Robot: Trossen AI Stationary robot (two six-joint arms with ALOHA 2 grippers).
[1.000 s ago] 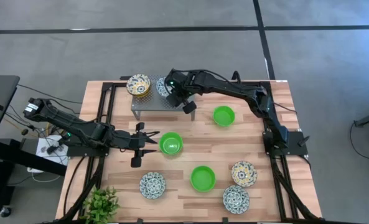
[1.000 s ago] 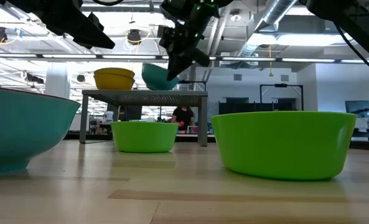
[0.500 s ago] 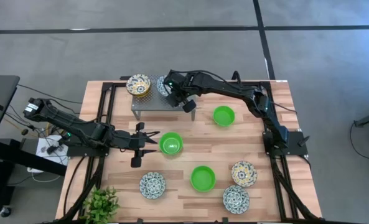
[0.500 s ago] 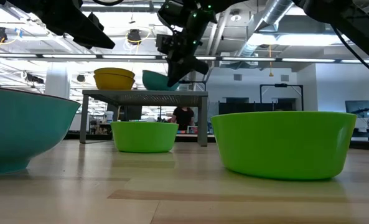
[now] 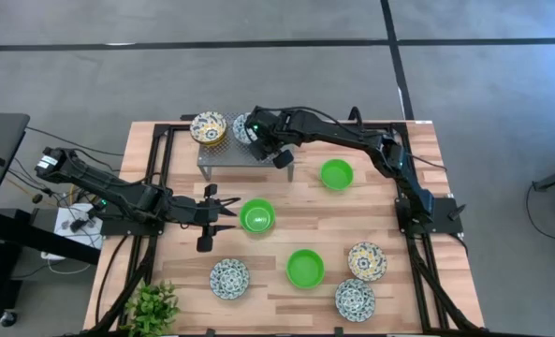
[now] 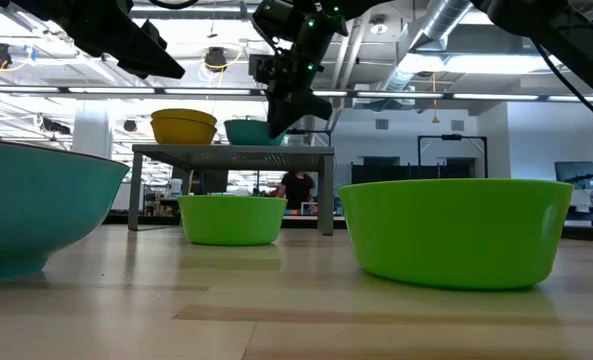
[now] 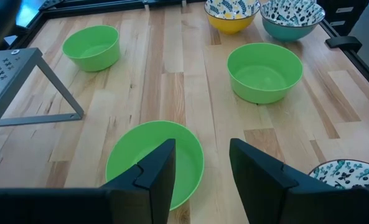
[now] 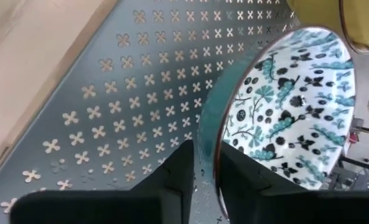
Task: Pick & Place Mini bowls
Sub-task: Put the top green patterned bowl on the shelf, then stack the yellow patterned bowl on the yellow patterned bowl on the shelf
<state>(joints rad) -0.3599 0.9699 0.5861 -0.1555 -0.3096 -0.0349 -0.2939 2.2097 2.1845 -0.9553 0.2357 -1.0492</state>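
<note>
My right gripper (image 5: 258,134) reaches over the grey perforated stand (image 5: 223,150) at the table's far side and is part open at the rim of a blue-and-white bowl (image 5: 244,128). That bowl sits next to stacked yellow-cream bowls (image 5: 208,127). In the low view the bowl (image 6: 248,131) stands level on the stand's top (image 6: 231,152). My left gripper (image 5: 232,213) is open, just left of a green bowl (image 5: 256,216) at the table's middle. In the left wrist view its fingers (image 7: 153,174) straddle that bowl's near rim (image 7: 154,160); I see no contact. My right gripper has let go of the blue-and-white bowl, its fingers still around the rim (image 8: 208,146), on the side toward the table's right. One finger (image 8: 241,171) is inside the bowl and one finger (image 8: 183,169) outside. The fingers slant down from the right. The bowl is level, its base on the stand's top.
Two more green bowls (image 5: 336,174) (image 5: 305,268) stand on the wood table. Near the front edge are two blue-and-white bowls (image 5: 229,278) (image 5: 355,300) and a yellow-cream one (image 5: 366,261). A potted plant (image 5: 153,304) is at the near left corner.
My right gripper has come down a little toward the stand and the yellow-cream stack. The blue-and-white bowl, tilted and raised a second ago, now sits level on the stand's top.
</note>
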